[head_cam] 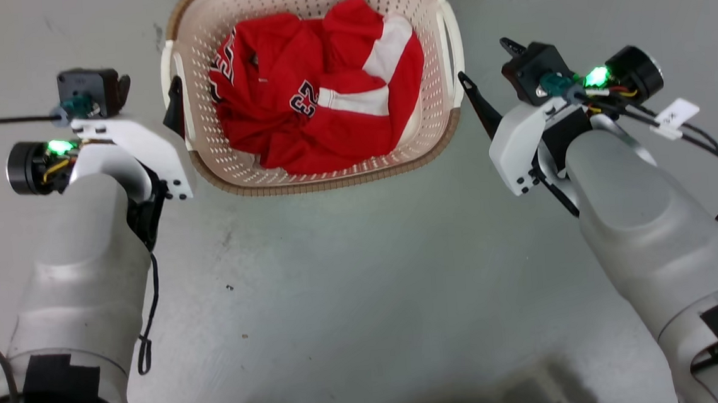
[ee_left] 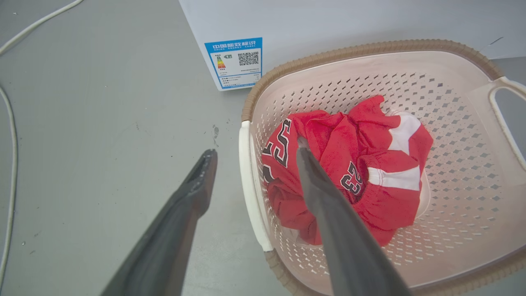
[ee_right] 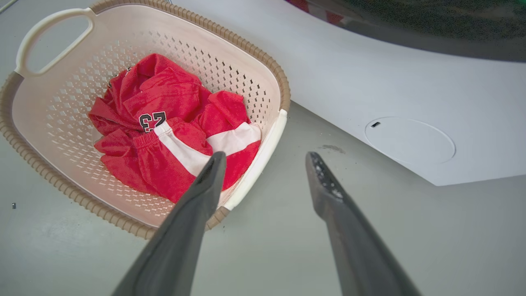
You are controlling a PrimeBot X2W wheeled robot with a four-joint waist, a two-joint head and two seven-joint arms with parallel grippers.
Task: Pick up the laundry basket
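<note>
The laundry basket (head_cam: 429,26) sits on the grey floor (head_cam: 364,277). It holds a crumpled red jersey (head_cam: 278,125), and a white washer (ee_right: 390,82) stands just behind it. At the basket's left handle (ee_left: 248,185), the left gripper (ee_left: 255,150) is spread wide, with one finger outside the handle and the other above the jersey. The right gripper (ee_right: 266,156) is equally wide and straddles the right handle (ee_right: 273,135). Whether either gripper touches its handle cannot be told.

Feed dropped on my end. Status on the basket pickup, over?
Left tool open at left handle. Right tool open at right handle. Basket on floor, red clothes inside. White washer close behind.
</note>
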